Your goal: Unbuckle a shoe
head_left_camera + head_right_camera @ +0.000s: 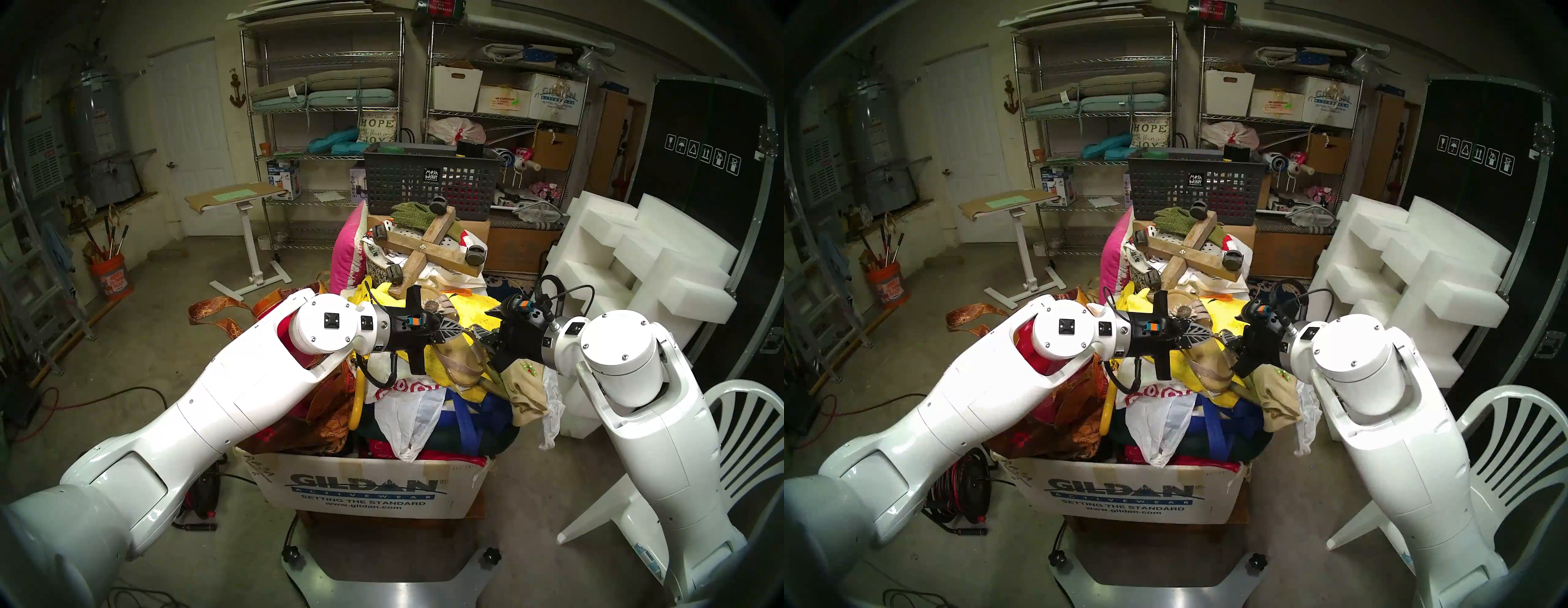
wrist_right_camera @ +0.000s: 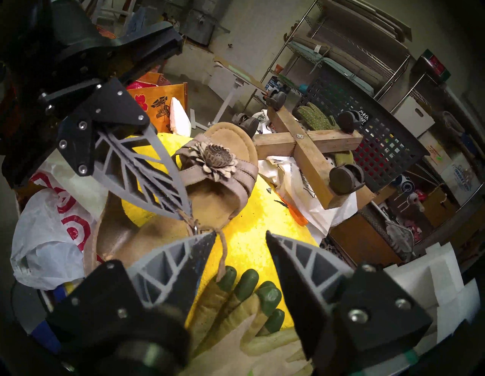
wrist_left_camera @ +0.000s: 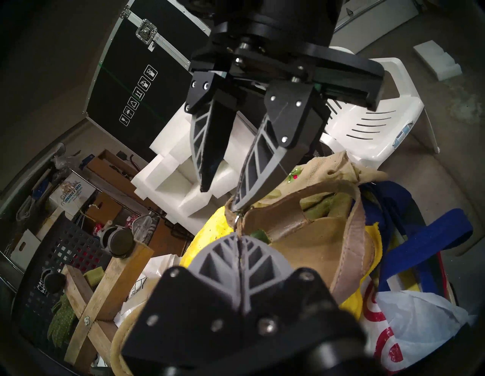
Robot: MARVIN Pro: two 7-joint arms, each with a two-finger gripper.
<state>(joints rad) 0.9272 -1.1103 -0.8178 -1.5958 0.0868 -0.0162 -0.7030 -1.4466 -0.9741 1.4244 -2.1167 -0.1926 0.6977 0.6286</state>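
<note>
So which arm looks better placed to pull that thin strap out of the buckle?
The right. Its pincer is open with the loose strap end between its fingers, while the left pincer is shut on the strap by the buckle, steadying the sandal.

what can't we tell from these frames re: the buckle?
- Buckle prong state: too small in the right wrist view.
- What the shut left end effector pinches: hidden by its own fingers.
- Sandal heel: visible below both end effectors in the head views.
- Right end effector: open.

From the head we look down twice at the pile; our wrist cameras face each other closely, sharing the shoe (image 3: 309,236).
</note>
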